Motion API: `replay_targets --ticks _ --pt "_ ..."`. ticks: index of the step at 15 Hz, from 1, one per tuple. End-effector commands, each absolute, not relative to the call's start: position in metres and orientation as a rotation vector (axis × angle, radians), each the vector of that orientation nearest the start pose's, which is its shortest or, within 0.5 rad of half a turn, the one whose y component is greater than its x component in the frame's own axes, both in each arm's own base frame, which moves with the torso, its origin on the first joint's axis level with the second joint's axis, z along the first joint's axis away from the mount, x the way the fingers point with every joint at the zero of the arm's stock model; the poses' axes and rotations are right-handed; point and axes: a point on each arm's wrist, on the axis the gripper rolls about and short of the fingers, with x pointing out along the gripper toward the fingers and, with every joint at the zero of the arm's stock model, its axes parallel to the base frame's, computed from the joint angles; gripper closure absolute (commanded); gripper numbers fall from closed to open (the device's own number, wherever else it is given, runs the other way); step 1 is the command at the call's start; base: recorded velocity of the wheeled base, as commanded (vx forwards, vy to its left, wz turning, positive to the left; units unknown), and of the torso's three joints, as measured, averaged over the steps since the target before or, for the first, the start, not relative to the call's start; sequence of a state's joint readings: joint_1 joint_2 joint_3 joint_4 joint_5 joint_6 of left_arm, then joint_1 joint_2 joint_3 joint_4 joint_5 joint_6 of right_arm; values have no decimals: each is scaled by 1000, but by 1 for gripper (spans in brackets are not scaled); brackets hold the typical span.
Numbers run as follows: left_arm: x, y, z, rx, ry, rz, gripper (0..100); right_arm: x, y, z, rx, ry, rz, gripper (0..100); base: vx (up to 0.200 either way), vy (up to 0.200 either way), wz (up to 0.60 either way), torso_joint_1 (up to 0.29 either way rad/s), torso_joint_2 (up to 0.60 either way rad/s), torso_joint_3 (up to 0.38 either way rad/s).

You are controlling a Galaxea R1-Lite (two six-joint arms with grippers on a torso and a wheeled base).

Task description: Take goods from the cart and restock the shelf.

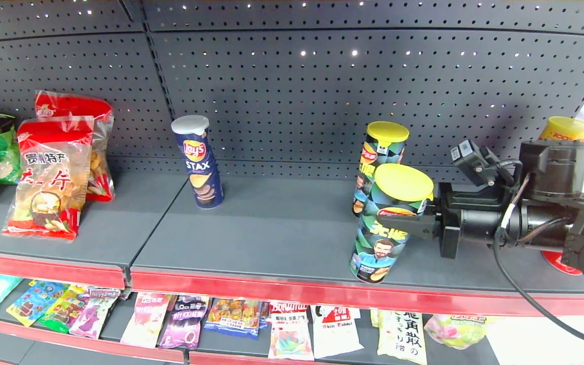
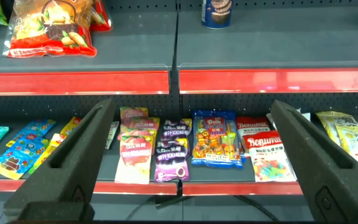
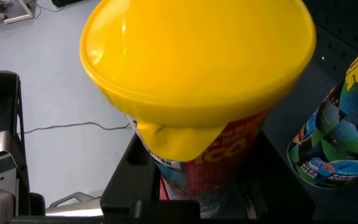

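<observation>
Holding the yellow-lidded canister (image 1: 380, 248) just below its lid, the right gripper (image 1: 401, 220) has its jaws clamped on the tube at the near right part of the shelf (image 1: 282, 228). The canister leans, with its lid toward the arm and its base close to the red front lip (image 1: 271, 289). I cannot tell whether the base rests on the shelf or hangs just above it. The main risk, as I judge it, is letting go in this pose. A tall, narrow tube released on a tilt so near the lip could tip toward the near side and fall off the shelf. It would be safer to bring it upright and set it flat first. A matching canister (image 1: 380, 152) stands just beyond it, very close and perhaps touching. A push toward the far side or a sideways swing of the wrist could knock that one over. Because the grip is high, the base may also swing if it catches on the shelf surface. Another yellow-lidded can (image 1: 566, 129) sits beyond the arm on the far right, and a careless pull-back could clip it. The blue canister (image 1: 198, 162) and red snack bags (image 1: 48, 177) to the left are well apart and in no danger. The left gripper (image 2: 192, 107) hangs low facing the lower-shelf packets (image 2: 166, 152), with its jaws apart and nothing in them.
</observation>
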State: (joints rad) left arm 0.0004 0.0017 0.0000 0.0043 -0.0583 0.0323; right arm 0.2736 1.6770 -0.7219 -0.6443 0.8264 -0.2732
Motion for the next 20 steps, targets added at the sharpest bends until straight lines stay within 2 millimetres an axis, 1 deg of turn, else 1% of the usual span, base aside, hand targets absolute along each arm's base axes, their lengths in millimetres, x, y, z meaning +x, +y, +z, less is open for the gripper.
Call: replay_targets --ticks 1,6,10,14,15,16,20 --pt "-23 -1 75 32 7 -57 0 270 93 171 -154 161 1124 100 0 0 0 0 0 0" --pt "-23 -1 75 32 7 -57 0 264 88 175 -152 171 1116 100 0 0 0 0 0 0" --pt "-23 -1 75 32 7 -57 0 263 94 174 -153 175 1134 100 0 0 0 0 0 0" --pt "-23 -1 75 32 7 -58 0 262 94 171 -160 180 1141 100 0 0 0 0 0 0" --pt "-23 -1 75 32 7 -57 0 261 94 170 -166 179 1142 0 0 0 0 0 0 0" --pt "-23 -1 75 32 7 -57 0 261 93 167 -175 182 1140 0 0 0 0 0 0 0" --pt "-23 -1 75 32 7 -57 0 261 93 168 -176 178 1139 0 0 0 0 0 0 0"
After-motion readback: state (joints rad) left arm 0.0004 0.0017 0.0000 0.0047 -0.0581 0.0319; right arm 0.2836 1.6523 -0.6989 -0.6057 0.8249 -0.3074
